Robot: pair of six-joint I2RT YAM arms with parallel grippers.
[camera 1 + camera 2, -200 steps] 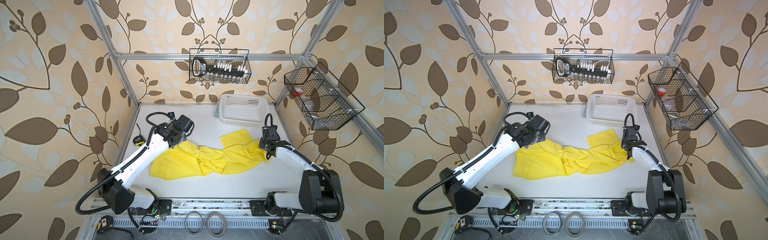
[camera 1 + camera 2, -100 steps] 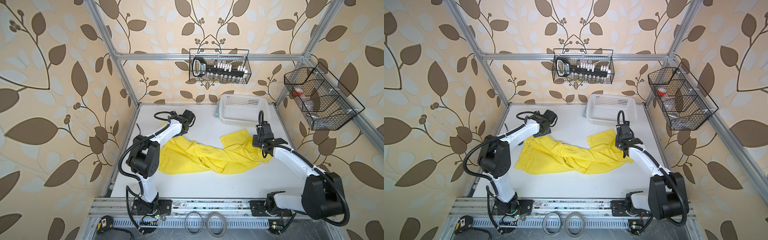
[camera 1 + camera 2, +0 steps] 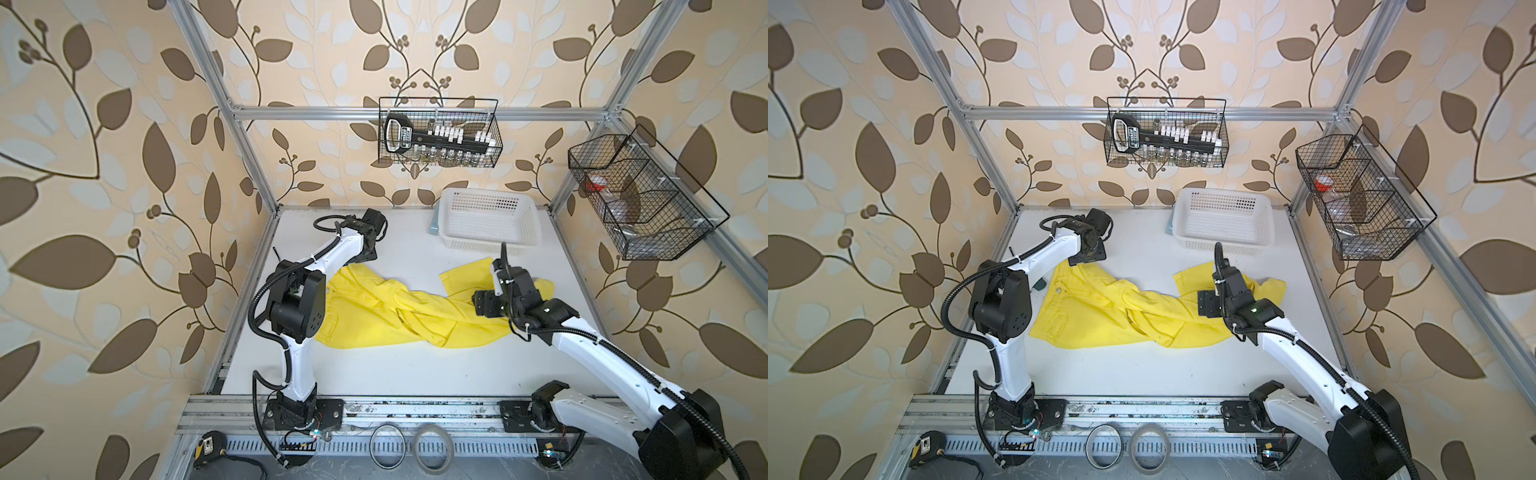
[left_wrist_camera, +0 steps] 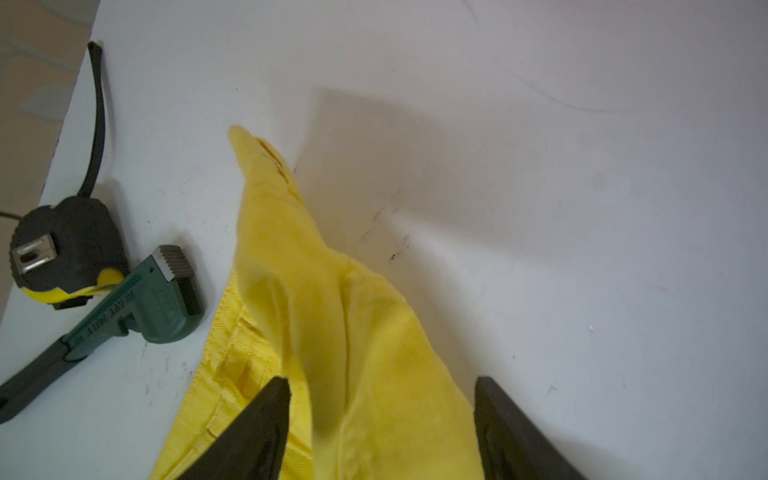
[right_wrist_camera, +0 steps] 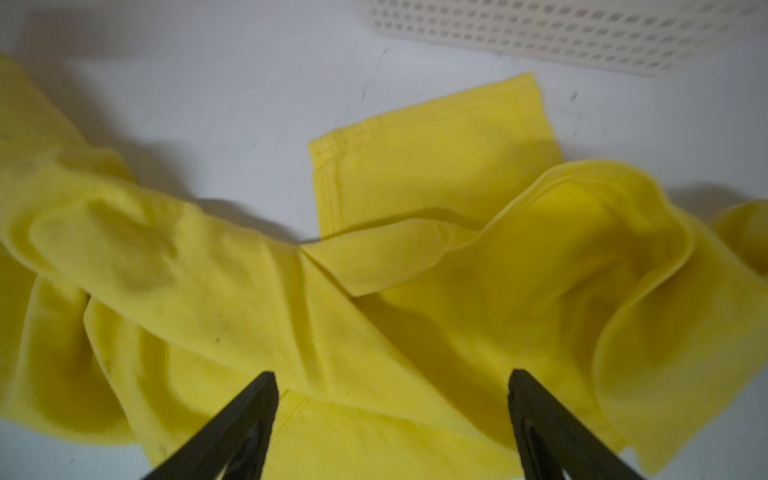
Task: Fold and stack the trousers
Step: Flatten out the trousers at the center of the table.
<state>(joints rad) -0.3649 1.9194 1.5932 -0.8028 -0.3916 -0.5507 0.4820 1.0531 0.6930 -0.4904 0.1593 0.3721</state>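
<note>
We see the white table (image 3: 415, 374) carrying the yellow trousers (image 3: 386, 307), sprawled across its middle with the waist by the left arm (image 3: 332, 253) and the twisted legs by the right arm (image 3: 590, 345), one hem near the white basket (image 3: 486, 241); we judge they lie lengthwise so each arm can take an end and flatten them before any fold. Our left gripper (image 4: 380, 380) has its jaws apart around a raised ridge of waist cloth, not clamping it, and our right gripper (image 5: 390, 374) hangs with jaws spread wide over the legs, holding nothing
</note>
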